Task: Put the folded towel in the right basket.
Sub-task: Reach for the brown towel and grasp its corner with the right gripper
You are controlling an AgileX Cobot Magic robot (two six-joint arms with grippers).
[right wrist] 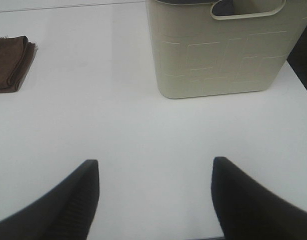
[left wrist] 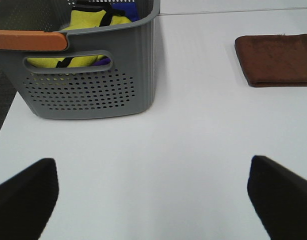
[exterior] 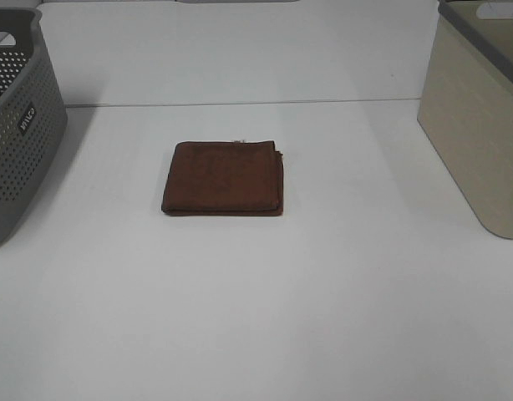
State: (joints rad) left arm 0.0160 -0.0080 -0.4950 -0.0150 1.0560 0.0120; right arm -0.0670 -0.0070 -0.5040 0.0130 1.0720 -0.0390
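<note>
Towel (exterior: 224, 178) lying folded at frame centre on desk (exterior: 256, 317), well left of beige basket (exterior: 482, 117) | right gripper (right wrist: 156, 195), left gripper (left wrist: 153, 200) both standing wide, empty | neither looking nearer; right arm sharing basket's side

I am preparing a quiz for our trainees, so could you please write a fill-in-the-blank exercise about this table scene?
1. The folded brown cloth towel lies on the white table between two ___.
2. The grey perforated plastic basket holds a bright ___ item.
3. The left gripper and the right gripper are both ___.
4. The beige plastic basket stands on the ___ of the high view.

Missing words: baskets; yellow; open; right.
</note>
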